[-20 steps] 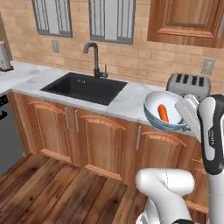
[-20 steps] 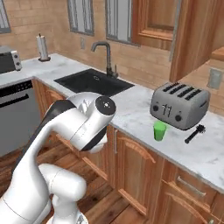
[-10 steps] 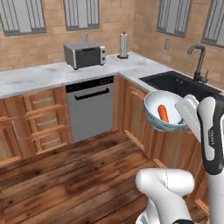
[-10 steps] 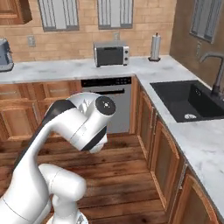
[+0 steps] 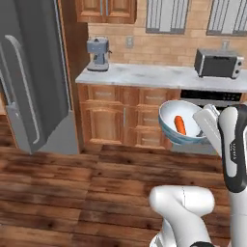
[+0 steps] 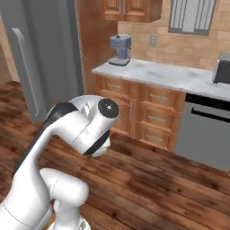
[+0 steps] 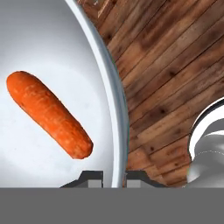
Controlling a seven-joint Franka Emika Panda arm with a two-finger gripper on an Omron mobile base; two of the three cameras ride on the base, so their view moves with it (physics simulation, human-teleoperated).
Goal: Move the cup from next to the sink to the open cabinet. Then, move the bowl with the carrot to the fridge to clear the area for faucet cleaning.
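Observation:
My gripper is shut on the right rim of the bowl and holds it in the air in front of the arm. The bowl is white with a blue outside, and the carrot lies inside it. In the hand view the pale inside of the bowl spreads over the left half with the carrot on it, and the gripper clamps the rim at the bottom. The fridge is a tall grey one at the far left with a long bar handle; from the other side the fridge also stands at the left.
A marble counter runs along the brick wall over wooden base cabinets. A coffee machine and a microwave stand on it. A grey dishwasher is at the right. Bare wooden floor lies between me and the fridge.
The whole picture has swung as the base turned: sink and faucet slid out, the fridge and coffee machine came in. The bowl with the carrot stays in my gripper.

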